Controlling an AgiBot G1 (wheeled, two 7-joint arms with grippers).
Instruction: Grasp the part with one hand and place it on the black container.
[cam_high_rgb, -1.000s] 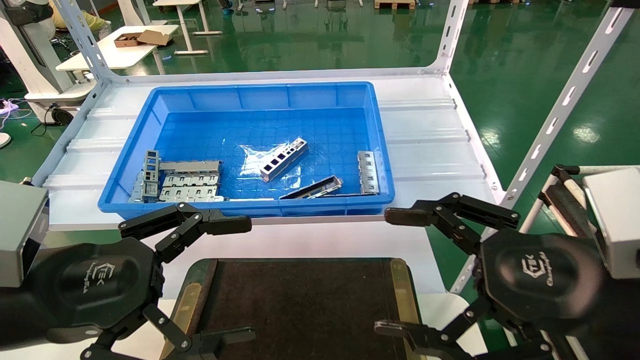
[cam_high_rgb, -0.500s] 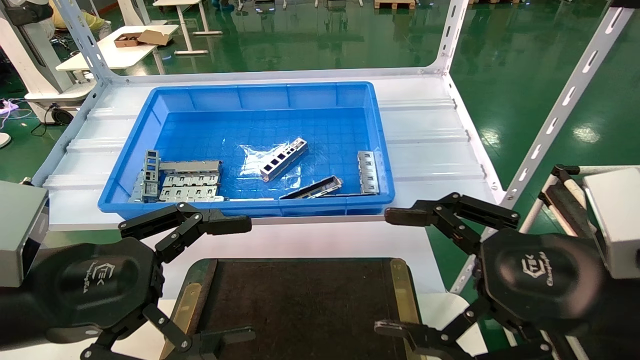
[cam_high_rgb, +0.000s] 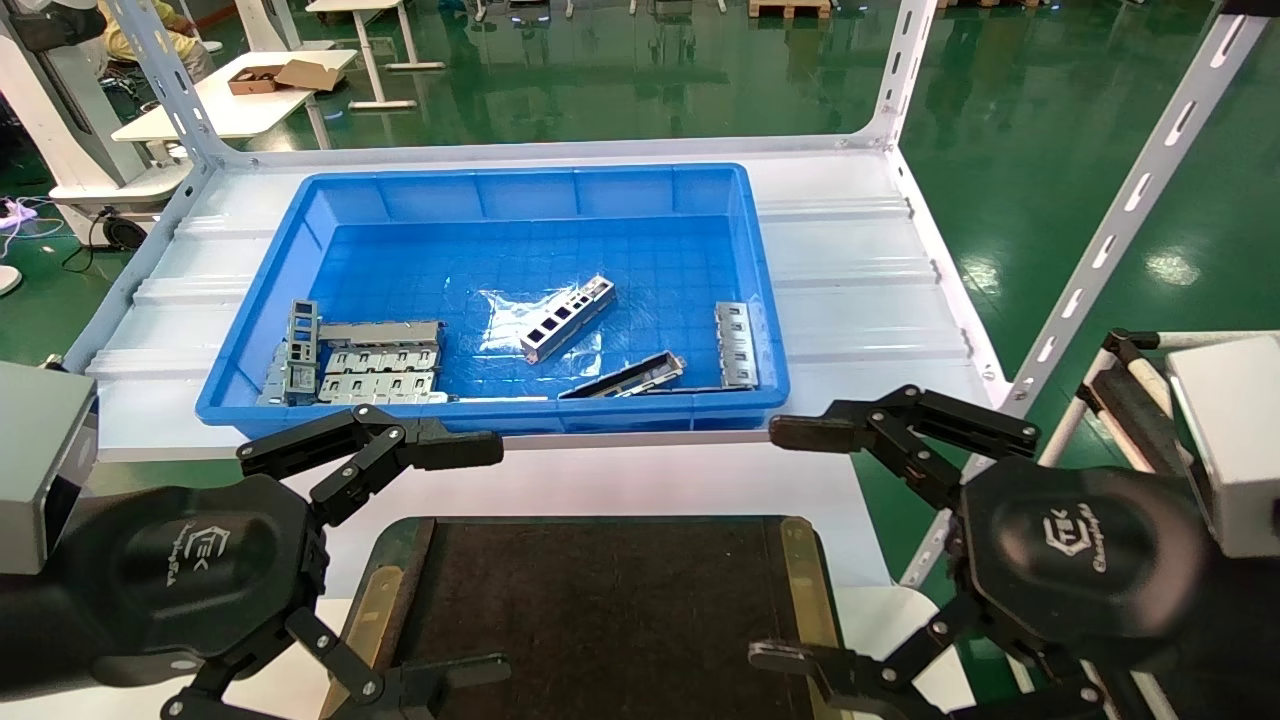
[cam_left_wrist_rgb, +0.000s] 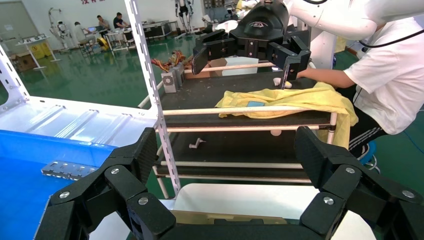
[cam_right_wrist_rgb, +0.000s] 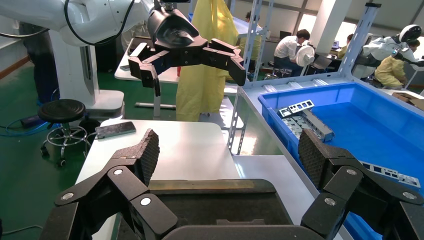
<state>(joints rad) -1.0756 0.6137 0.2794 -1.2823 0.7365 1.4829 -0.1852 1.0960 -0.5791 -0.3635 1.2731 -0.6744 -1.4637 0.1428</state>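
On the near left, the black round-bodied left gripper (cam_high_rgb: 455, 560) hung with its jointed fingers spread wide and empty. Between the two grippers lay the flat matte black container (cam_high_rgb: 600, 610) with olive-gold side strips, bare. Beyond it, the narrow silver-grey windowed part (cam_high_rgb: 567, 318) rested mid-floor in the deep blue plastic bin (cam_high_rgb: 510, 190). The right gripper (cam_high_rgb: 800, 545) was likewise wide open. The grasp had apparently not begun; next, one gripper would need to reach over the bin's near wall and align with the slanted channel.
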